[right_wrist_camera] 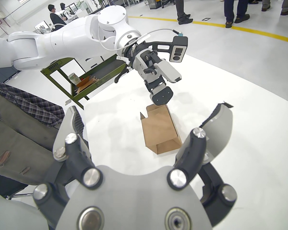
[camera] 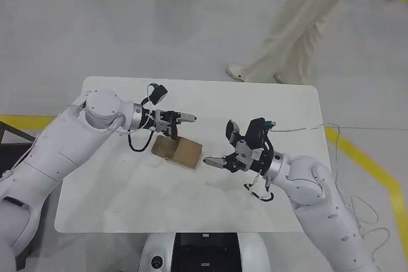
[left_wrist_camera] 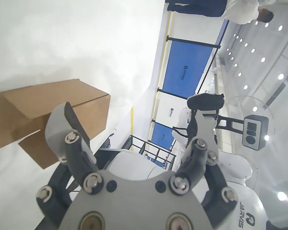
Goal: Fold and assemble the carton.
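A brown carton [camera: 178, 151] lies on its side on the white table [camera: 122, 197], squared into a tube with loose flaps at its ends. My left gripper [camera: 180, 125] hovers open just above the carton's far end, one finger near the top face [left_wrist_camera: 50, 101]. The left gripper [left_wrist_camera: 134, 113] holds nothing. My right gripper [camera: 219, 145] stands open just beside the carton's right end, apart from it. In the right wrist view the carton [right_wrist_camera: 160, 130] lies ahead of the right gripper [right_wrist_camera: 146, 118], its open end toward me, with the left gripper [right_wrist_camera: 162, 92] above its far end.
A thin cable [camera: 299, 128] runs across the table's right side. A green cart [right_wrist_camera: 86, 80] with scraps stands off the table beyond the left arm. Bare table surface spreads in front of and behind the carton.
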Controlling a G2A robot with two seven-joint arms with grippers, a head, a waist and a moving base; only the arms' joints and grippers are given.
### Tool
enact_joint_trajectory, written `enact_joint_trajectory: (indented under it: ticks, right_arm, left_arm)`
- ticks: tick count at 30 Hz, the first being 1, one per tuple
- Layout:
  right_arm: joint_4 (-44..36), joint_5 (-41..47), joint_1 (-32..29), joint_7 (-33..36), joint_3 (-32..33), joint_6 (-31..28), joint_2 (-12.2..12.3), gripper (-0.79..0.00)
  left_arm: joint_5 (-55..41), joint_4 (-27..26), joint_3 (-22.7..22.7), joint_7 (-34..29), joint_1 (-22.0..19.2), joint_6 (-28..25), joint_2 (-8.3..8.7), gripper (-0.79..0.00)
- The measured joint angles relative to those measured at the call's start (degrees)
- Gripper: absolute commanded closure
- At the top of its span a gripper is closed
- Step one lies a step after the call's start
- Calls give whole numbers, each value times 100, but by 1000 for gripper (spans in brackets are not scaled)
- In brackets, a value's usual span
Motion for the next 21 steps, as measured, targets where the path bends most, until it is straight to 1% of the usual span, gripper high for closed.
enact_joint_trajectory:
  ticks: [4,11,17,21]
  right_arm:
    - [148,-118,185,71,-271,-7,-29,-785]
    - [625,-500,855,351,-1095,277,-181,-785]
    - [1024,-721,1426,673,-1794,632,-358,-785]
    - [1260,-784,1743,747,-2096,776,-464,-785]
  left_arm:
    - [-295,101,-409,27,285,-181,145,-785]
    - [-1008,19,-1446,145,1043,-692,486,-785]
    - [-1326,-92,-2286,236,1684,-790,742,-785]
    - [-1515,-142,-2746,303,2068,-846,853,-785]
